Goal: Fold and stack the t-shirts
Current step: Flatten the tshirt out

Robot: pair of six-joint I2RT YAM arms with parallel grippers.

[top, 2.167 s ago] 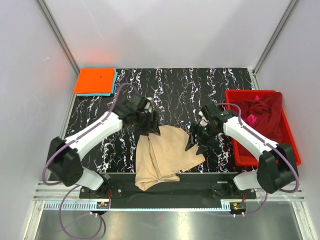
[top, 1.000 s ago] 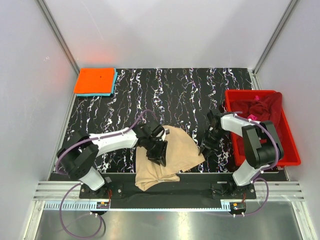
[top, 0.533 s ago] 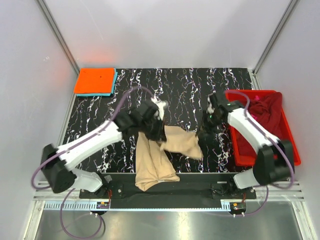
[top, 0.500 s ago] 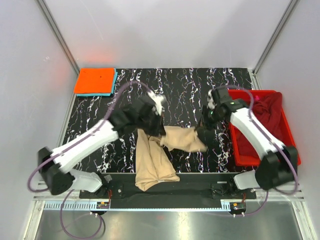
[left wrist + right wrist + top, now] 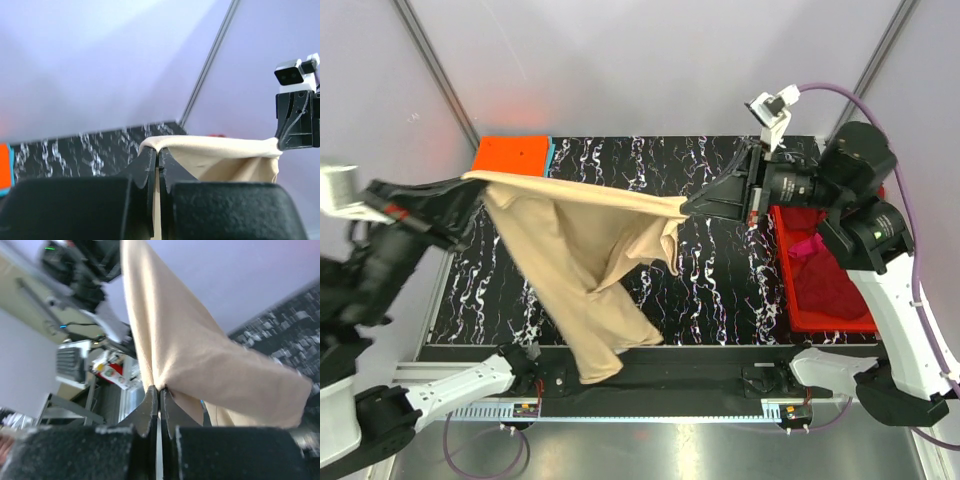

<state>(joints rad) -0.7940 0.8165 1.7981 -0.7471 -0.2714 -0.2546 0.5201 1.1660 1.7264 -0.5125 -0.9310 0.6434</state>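
Observation:
A large tan t-shirt (image 5: 582,250) hangs stretched in the air between both arms, its lower part drooping toward the table's front edge. My left gripper (image 5: 470,180) is shut on its left corner, seen pinched in the left wrist view (image 5: 158,151). My right gripper (image 5: 686,206) is shut on the right corner, cloth (image 5: 190,345) spilling past the shut jaws in the right wrist view (image 5: 160,390). A folded orange t-shirt (image 5: 510,155) lies on a light blue one (image 5: 549,155) at the back left. Maroon (image 5: 825,290) and pink (image 5: 808,246) t-shirts lie in the red bin.
The red bin (image 5: 790,262) stands at the table's right side, partly under the raised right arm. The black marbled table (image 5: 710,280) shows behind and to the right of the hanging shirt. Metal frame posts rise at both back corners.
Both arms rose high and spread apart, lifting the tan t-shirt off the table and stretching it wide. Earlier it lay crumpled near the front edge.

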